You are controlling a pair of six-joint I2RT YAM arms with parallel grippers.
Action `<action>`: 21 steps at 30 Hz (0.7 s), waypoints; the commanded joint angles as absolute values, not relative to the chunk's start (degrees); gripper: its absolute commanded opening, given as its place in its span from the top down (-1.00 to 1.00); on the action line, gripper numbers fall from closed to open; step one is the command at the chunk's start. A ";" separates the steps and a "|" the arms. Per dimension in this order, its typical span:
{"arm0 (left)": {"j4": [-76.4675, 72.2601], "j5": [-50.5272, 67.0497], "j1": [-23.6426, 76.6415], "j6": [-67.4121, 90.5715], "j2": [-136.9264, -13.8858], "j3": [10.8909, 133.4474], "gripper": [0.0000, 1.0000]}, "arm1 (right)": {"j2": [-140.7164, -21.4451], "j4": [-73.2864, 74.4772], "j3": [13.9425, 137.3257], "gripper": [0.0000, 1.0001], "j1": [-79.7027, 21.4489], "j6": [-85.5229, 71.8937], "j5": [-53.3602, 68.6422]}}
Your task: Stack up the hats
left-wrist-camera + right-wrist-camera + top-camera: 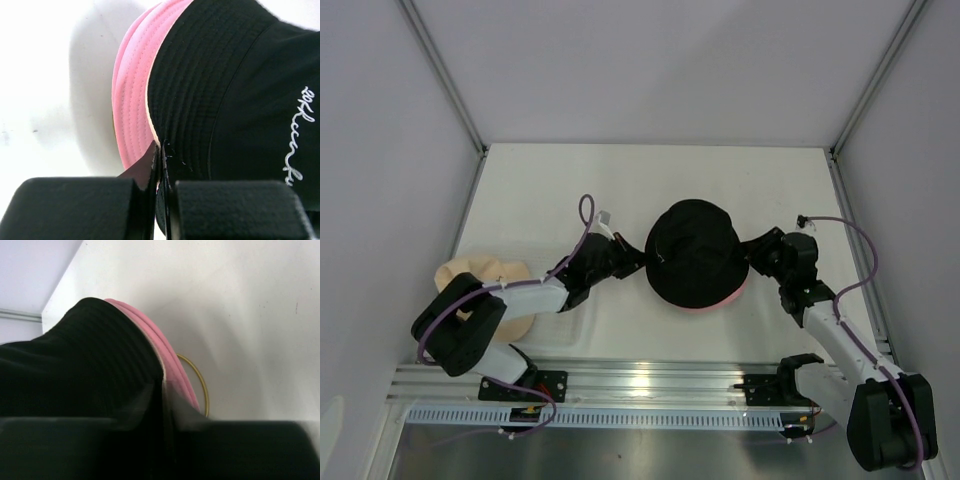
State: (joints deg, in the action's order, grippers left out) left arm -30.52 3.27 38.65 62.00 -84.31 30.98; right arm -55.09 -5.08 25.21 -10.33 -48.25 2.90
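A black bucket hat (695, 250) with small white script lies on top of a pink hat (720, 303) in the middle of the table; only the pink brim shows. My left gripper (638, 262) is shut on the black hat's left brim (180, 125), with the pink brim (132, 95) beside it. My right gripper (752, 262) is shut on the black hat's right brim (90, 360), with the pink brim (175, 370) just under it. A beige hat (485, 290) lies at the left, partly under my left arm.
A thin yellow ring (197, 380) shows under the pink brim in the right wrist view. White walls enclose the table on three sides. A metal rail (640, 380) runs along the near edge by the arm bases.
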 commanded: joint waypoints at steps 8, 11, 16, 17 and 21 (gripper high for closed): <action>3.68 -5.36 38.76 41.33 -70.68 40.51 -0.63 | -54.67 15.98 40.77 -0.92 -7.66 -34.72 1.13; 10.27 -7.73 37.71 37.37 -65.67 46.13 -0.82 | -54.06 19.77 45.87 -0.99 -4.84 -32.35 2.11; 21.87 -12.82 28.14 35.24 -56.10 55.27 -0.91 | -53.44 21.80 52.29 -0.99 -3.69 -29.71 1.14; 24.93 -16.23 26.38 35.24 -55.12 56.59 -0.91 | -53.26 21.45 52.29 -0.99 -3.69 -29.62 0.88; 39.92 -30.11 17.95 40.50 -53.61 60.38 -0.99 | -53.61 17.76 51.07 -0.99 -3.52 -30.32 2.28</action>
State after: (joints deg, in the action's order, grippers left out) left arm 22.68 -17.10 21.39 38.54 -53.71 58.17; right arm -53.43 18.98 50.46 -3.88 -31.81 1.91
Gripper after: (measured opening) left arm 0.990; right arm 0.993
